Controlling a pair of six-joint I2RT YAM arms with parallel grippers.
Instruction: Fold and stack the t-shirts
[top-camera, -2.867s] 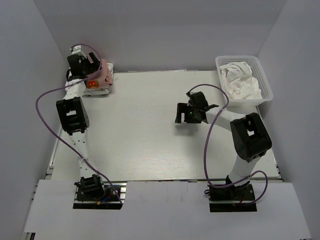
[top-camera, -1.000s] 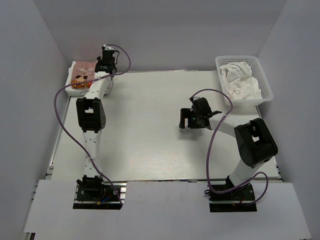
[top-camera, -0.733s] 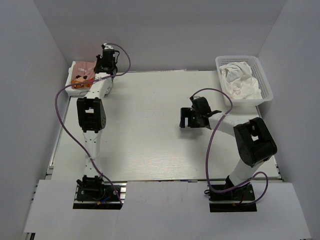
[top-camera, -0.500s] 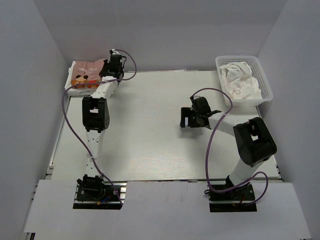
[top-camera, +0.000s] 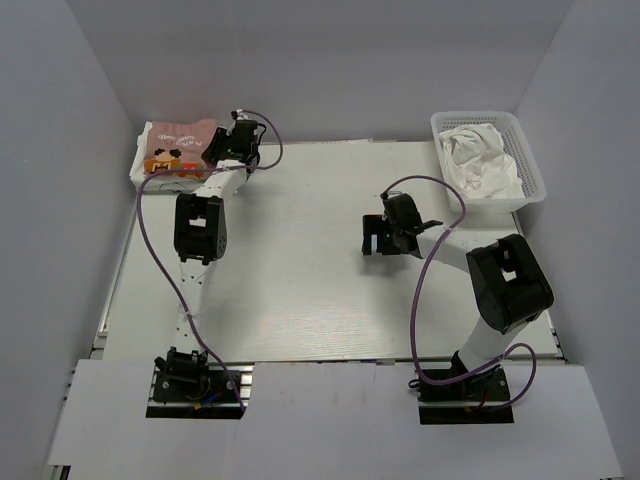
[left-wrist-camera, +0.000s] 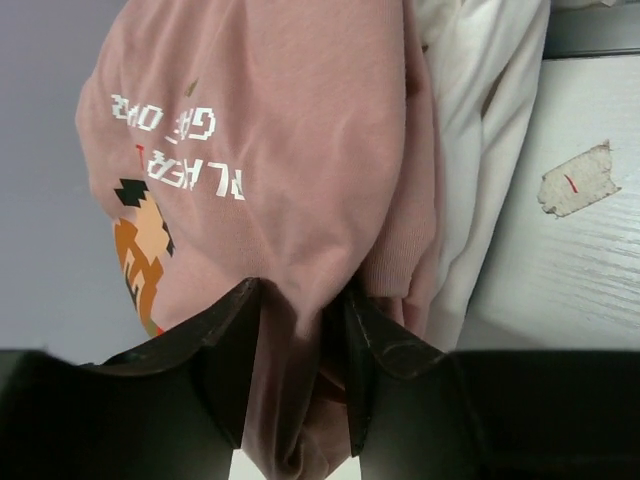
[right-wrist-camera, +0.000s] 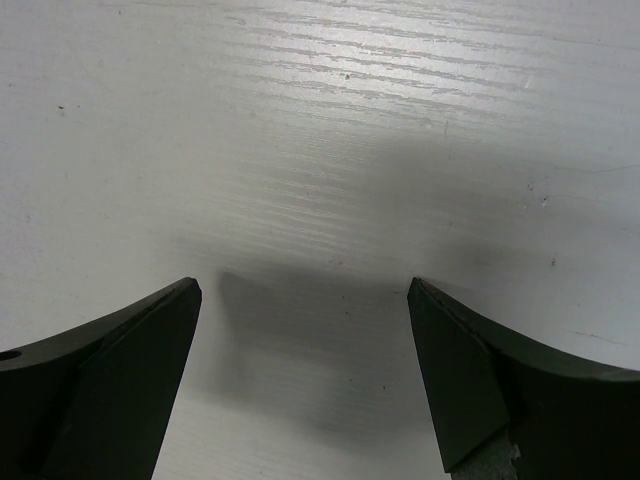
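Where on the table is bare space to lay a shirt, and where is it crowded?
Bare: the table between the left arm and the right claw, and its near strip. Crowded: far-left corner, with the pink t-shirt and left claw, and far-right, with the basket.

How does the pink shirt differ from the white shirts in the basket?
The pink shirt lies folded flat, print up; the white shirts are crumpled in a heap. The pink shirt rests on white cloth in the far left corner; the white shirts fill a basket at far right. The left gripper has a fold of the pink shirt between its fingers; nothing touches the white shirts. Both are soft cloth.
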